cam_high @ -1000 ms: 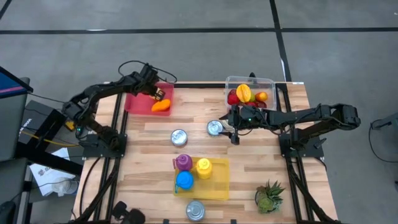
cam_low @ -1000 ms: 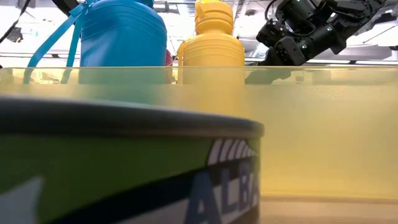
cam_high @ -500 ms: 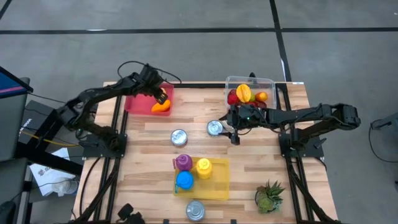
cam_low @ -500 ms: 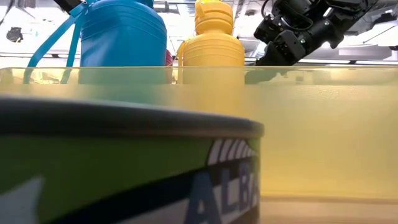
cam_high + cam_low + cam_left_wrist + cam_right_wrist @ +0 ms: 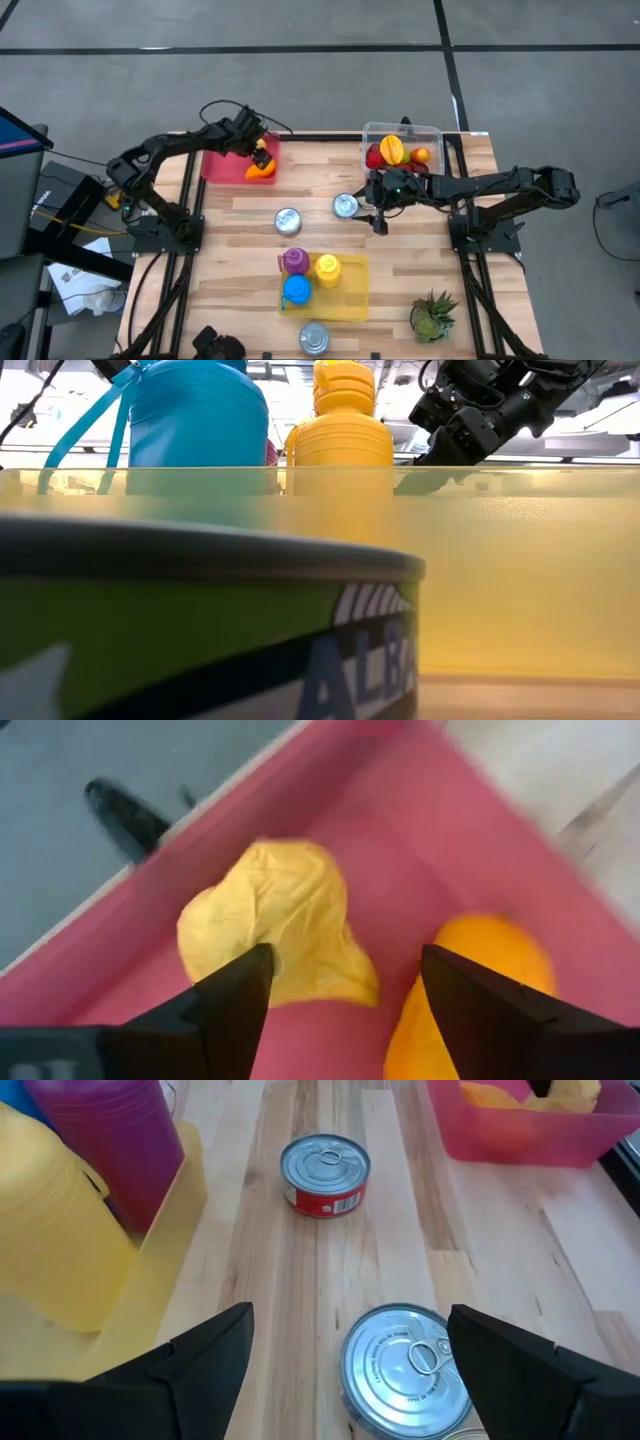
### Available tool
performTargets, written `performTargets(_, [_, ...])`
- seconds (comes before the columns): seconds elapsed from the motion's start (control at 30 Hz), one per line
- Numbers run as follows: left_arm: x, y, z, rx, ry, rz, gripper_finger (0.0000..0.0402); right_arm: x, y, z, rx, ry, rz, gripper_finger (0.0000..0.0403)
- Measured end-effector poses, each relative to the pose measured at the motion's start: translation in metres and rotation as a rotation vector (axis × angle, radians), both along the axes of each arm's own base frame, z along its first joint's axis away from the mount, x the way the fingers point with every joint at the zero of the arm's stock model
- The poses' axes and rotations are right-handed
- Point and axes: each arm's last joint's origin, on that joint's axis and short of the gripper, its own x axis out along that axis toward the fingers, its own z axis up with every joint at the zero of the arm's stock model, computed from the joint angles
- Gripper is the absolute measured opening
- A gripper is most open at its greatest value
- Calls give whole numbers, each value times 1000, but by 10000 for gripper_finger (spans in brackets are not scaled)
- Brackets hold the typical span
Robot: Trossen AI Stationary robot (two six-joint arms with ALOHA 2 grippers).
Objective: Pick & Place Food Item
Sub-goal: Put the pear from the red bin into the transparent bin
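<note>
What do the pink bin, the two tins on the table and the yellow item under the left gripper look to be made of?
Pink bin: likely plastic, smooth, slightly see-through walls. Tins and: metal, shiny ribbed lids with pull tabs; the farther one has a red label. Yellow item: creased, matte skin, probably soft plastic or foam toy food; uncertain.

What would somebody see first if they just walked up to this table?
Probably the bright colours: the pink tray at the back left corner, with a yellow food item and an orange one inside, right under the left end effector, which stands open. Next, the clear box of fruit at the back right, and the blue, yellow and purple bottles in the yellow tray near the front.
</note>
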Motion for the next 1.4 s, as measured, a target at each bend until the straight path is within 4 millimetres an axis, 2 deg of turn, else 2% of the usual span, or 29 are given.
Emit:
performTargets(0.13, [5,-20,23,39,19,-33,253,0,1,0,1,4,6,320])
performTargets(0.23, [9,-24,49,177,-60,-75,253,0,1,-1,2,8,6,320])
performTargets(0.3, [7,-21,52,198,-78,-91,253,0,1,-1,2,10,6,320])
performTargets(0.4, [1,-12,45,143,-105,-105,255,0,3,-1,12,10,26,320])
performTargets(0.53, [-1,4,20,39,-114,-104,268,0,6,-1,19,12,45,320])
performTargets(0.7, [2,20,3,76,-87,-88,283,-1,7,-3,24,31,46,320])
performTargets(0.97, [-1,16,7,63,-68,-71,312,-3,8,-5,41,60,38,320])
performTargets(1.17, [-9,11,7,23,0,-31,315,-3,8,-5,47,70,33,320])
performTargets(1.33, [-15,11,-6,6,45,19,341,-4,8,-6,47,72,33,320])
performTargets(1.4, [-17,12,-18,-44,72,38,356,-4,8,-6,48,76,33,320])
